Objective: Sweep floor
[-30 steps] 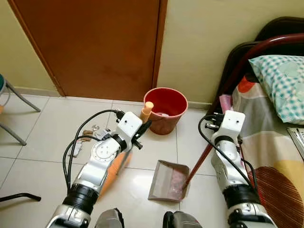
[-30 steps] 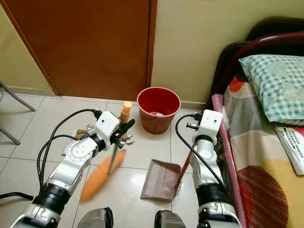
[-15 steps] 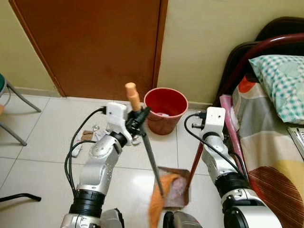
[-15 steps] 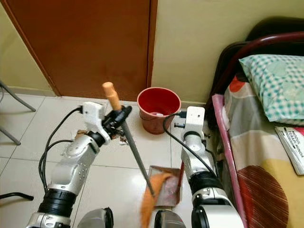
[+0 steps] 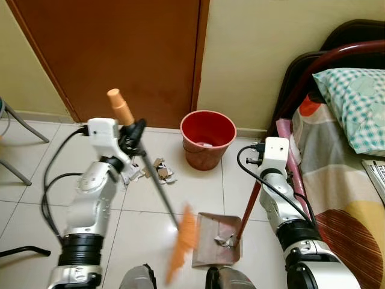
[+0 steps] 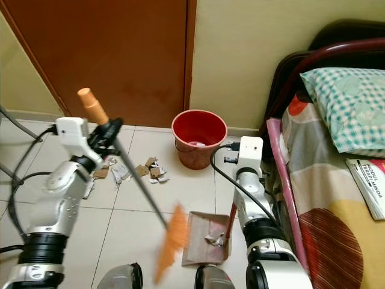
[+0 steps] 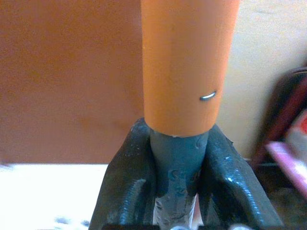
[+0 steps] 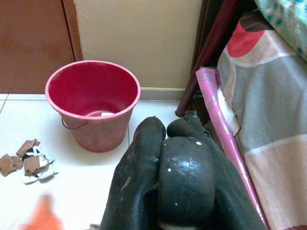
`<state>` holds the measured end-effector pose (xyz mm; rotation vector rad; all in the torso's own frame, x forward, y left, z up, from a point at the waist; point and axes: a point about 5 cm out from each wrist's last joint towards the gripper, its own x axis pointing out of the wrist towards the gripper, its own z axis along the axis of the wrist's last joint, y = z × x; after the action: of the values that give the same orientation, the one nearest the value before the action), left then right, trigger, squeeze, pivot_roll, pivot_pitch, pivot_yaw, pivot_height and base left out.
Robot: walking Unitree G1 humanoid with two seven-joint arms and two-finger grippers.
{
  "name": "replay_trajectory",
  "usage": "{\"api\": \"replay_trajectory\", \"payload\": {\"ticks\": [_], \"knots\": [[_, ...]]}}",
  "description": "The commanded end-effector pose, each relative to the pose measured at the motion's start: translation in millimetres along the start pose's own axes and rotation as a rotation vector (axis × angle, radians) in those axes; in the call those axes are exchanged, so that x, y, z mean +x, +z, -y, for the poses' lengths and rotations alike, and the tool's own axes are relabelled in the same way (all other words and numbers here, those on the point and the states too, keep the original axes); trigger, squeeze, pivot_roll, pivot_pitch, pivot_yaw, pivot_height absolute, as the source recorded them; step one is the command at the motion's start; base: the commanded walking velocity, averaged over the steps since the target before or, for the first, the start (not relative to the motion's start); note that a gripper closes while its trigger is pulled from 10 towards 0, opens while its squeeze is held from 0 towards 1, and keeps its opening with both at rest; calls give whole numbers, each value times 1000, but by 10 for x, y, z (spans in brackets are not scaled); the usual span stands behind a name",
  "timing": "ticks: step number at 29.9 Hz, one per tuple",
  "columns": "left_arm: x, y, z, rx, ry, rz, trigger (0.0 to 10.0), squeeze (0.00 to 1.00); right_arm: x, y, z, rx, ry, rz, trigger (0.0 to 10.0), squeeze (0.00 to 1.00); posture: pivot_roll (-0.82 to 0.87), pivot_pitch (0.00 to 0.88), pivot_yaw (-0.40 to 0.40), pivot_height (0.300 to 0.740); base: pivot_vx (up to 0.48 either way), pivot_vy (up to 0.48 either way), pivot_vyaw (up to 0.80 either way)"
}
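Observation:
My left gripper (image 5: 136, 130) is shut on the grey shaft of a broom, just below its orange grip (image 5: 120, 105). The shaft slants down to the right, and its blurred orange head (image 5: 182, 239) sits at the left edge of the brown dustpan (image 5: 210, 248). A few scraps (image 5: 224, 241) lie in the pan. My right gripper (image 8: 169, 132) is shut on the black top of the dustpan's red handle (image 5: 249, 205). More torn paper and cardboard scraps (image 5: 154, 171) lie on the tiles beside the red bucket (image 5: 207, 138).
A brown door (image 5: 120, 54) and a yellow wall stand behind the bucket. A bed (image 5: 343, 180) with a dark frame and a checked pillow (image 5: 355, 102) runs close along the right. Metal chair legs (image 5: 15, 174) stand at the far left.
My left arm has swung out to the left, drawing the broom head from over the dustpan to its left edge. Scraps now lie in the pan. The right arm has barely moved.

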<state>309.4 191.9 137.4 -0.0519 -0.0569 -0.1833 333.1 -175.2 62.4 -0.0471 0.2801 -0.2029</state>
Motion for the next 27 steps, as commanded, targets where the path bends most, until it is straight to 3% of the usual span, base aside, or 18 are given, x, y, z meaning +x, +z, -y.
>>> {"api": "replay_trajectory", "payload": {"ticks": [1,5,14,18,27], "knots": [[-89,-18,-41,47,18,5,10000,0,-26,-13,52,6,20,10,10000,0,38,118,-50,740,0,0,0],[-293,-238,-42,78,36,-62,10000,0,-97,-57,126,68,51,15,10000,0,43,112,-52,740,0,0,0],[-534,-516,107,138,-9,-144,10000,0,-334,-257,207,82,74,-27,10000,0,35,94,-53,740,0,0,0],[-569,-550,142,115,-5,-152,10000,0,-412,-201,241,164,85,31,10000,0,33,86,-53,740,0,0,0],[-582,-573,204,110,-7,-145,10000,0,-468,-31,301,215,75,120,10000,0,16,74,-50,740,30,0,0]]}}
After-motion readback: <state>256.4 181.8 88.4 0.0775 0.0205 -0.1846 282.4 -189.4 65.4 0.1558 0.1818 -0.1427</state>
